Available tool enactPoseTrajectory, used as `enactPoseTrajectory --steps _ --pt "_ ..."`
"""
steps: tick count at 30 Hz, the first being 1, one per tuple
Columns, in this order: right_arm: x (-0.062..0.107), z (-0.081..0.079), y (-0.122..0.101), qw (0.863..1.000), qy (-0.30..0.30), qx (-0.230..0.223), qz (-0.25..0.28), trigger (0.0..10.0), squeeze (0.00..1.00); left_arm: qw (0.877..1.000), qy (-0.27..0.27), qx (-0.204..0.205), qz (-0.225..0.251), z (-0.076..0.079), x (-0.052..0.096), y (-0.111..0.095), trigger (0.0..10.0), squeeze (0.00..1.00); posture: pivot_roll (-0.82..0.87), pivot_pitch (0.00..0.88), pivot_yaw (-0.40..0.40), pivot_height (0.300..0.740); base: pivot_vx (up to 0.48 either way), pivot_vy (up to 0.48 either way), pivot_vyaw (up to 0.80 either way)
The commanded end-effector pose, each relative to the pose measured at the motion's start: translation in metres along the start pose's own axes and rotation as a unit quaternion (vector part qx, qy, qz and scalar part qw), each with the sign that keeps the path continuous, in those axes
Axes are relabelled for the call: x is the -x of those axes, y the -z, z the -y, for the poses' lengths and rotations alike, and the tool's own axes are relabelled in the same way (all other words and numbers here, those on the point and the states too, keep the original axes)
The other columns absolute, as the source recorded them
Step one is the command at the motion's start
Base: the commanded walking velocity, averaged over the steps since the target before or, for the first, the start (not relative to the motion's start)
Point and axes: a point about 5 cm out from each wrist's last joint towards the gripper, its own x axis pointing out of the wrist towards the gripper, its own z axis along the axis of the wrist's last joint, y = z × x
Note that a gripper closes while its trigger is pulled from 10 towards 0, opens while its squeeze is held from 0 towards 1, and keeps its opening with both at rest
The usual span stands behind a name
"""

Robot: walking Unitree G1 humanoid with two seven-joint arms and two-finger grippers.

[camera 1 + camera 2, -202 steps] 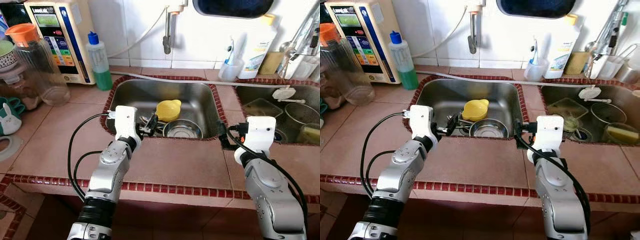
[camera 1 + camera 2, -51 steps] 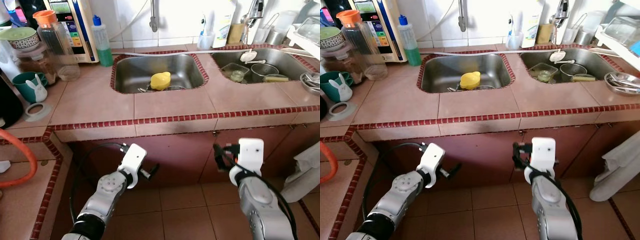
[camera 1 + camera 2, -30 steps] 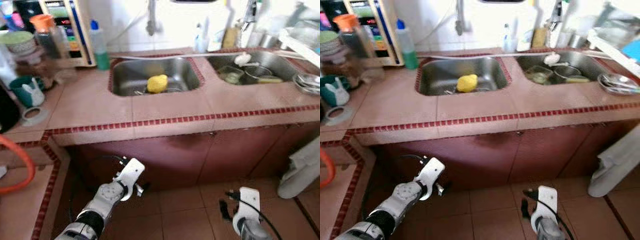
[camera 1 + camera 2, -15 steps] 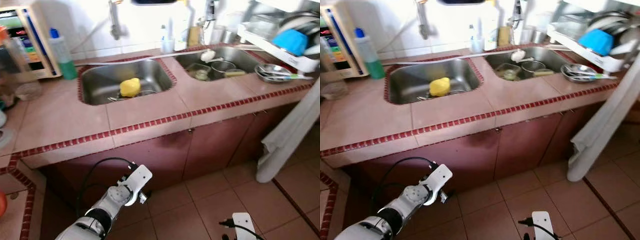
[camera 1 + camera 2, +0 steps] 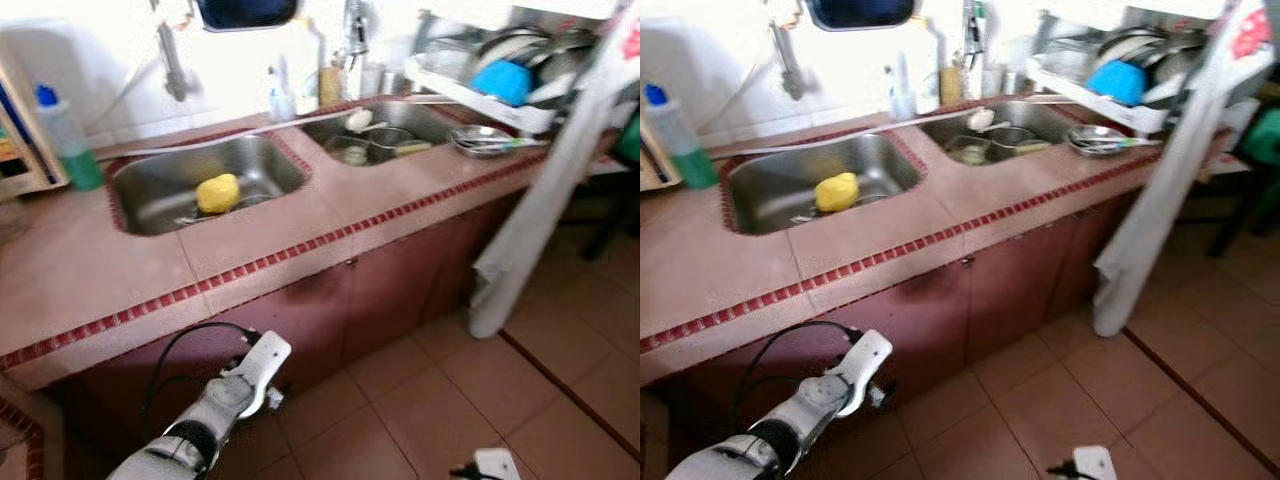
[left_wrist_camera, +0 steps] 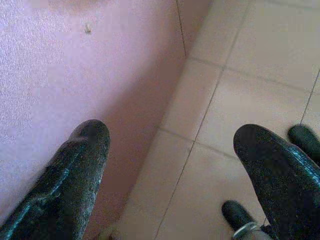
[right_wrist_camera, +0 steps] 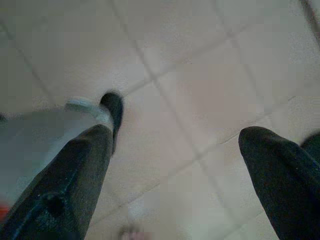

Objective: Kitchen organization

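Down below counter level, both my arms hang idle: left gripper (image 6: pixel 170 165) and right gripper (image 7: pixel 172 170) wide open, holding nothing. The yellow dish (image 5: pixel 216 191) lies in the left sink (image 5: pixel 140 180) at about eleven o'clock, well above my jaws. I judge my left arm nearer; its long axis I cannot tell.
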Motion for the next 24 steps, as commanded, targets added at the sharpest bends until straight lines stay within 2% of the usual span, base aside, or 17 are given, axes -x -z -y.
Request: enactPoseTrajectory --steps 1,9,17,24 --pt "0.001 0.007 0.003 1.000 0.009 -0.002 -0.005 10.0 0.00 1.000 0.005 0.002 0.018 0.002 -0.002 -0.013 10.0 0.00 0.03 0.000 0.053 0.740 0.000 0.000 -0.71" --pt "0.000 0.007 -0.001 1.000 0.008 -0.007 0.004 10.0 0.00 0.999 0.023 -0.011 0.039 0.008 -0.004 -0.025 10.0 0.00 0.03 0.000 0.055 0.740 0.000 0.000 -0.66" --pt "0.000 0.004 -0.003 1.000 0.000 0.012 0.005 10.0 0.00 0.999 0.030 -0.011 0.043 0.009 -0.004 -0.026 10.0 0.00 0.03 0.000 0.057 0.740 0.000 0.000 0.00" --pt "0.000 0.000 0.003 1.000 -0.003 0.026 -0.003 10.0 0.00 0.998 0.036 -0.016 0.044 0.009 -0.004 -0.026 10.0 0.00 0.03 0.000 0.062 0.740 0.345 0.000 0.00"
